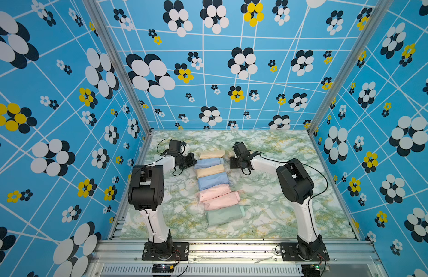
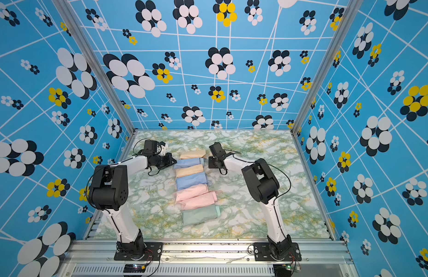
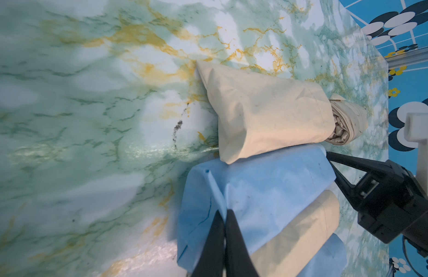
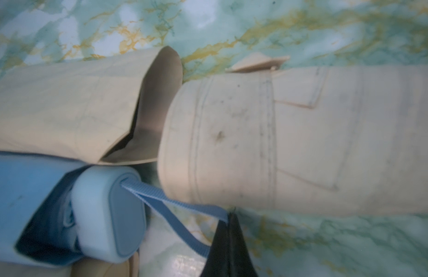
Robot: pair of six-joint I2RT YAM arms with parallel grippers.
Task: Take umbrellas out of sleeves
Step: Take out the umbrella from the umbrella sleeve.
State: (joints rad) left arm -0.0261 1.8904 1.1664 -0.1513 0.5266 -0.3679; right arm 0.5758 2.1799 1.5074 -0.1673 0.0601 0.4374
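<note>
- On the marbled table (image 1: 280,191), a row of sleeves (image 1: 213,181) lay side by side, running from the far side toward the arm bases: beige, light blue, beige, light blue, two pink, and a mint green sleeve (image 1: 223,215) nearest the bases.
- The left gripper (image 3: 225,213) was pinched together on a fold of fabric at the closed end of the light blue sleeve (image 3: 268,187), second from the far end of the row.
- The right gripper (image 4: 229,215) was clamped on the wrist strap (image 4: 174,203) of the light blue umbrella (image 4: 107,215). The umbrella's pale handle poked out of that same sleeve's open mouth, and the strap stretched from the handle to the closed jaws.
- In both top views the two grippers sat low at opposite ends of that sleeve.
- At the far end of the row, the beige sleeve (image 4: 64,108) lay with its mouth gaping.
- The beige umbrella (image 4: 304,139) lay on the table at that mouth. I could not tell whether its end was inside the sleeve.
</note>
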